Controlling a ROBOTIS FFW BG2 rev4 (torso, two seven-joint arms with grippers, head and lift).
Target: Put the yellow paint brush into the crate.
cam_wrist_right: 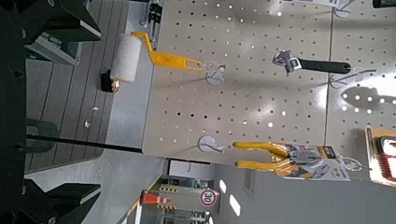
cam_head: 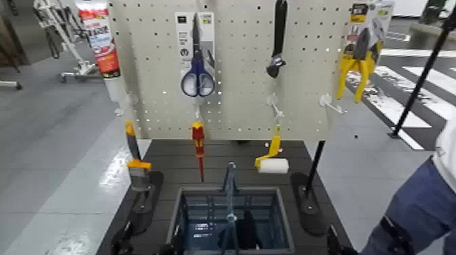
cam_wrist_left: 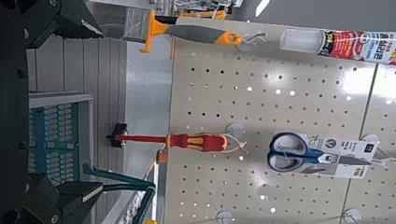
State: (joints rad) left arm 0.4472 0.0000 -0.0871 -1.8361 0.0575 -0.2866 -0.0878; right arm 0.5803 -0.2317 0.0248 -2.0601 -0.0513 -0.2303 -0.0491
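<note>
A: What hangs along the board's (cam_head: 237,68) lower edge?
B: Left to right: brush (cam_head: 138,163), screwdriver (cam_head: 198,144), roller (cam_head: 274,165).
A: And above?
B: Tube (cam_head: 100,42), scissors (cam_head: 197,76), wrench (cam_head: 277,47), pliers (cam_head: 357,68).
A: The crate (cam_head: 179,216)?
B: Below the board, between left gripper (cam_head: 148,243) and right gripper (cam_head: 362,241), both at the lower margin; a person (cam_head: 414,203) appears far right.
</note>
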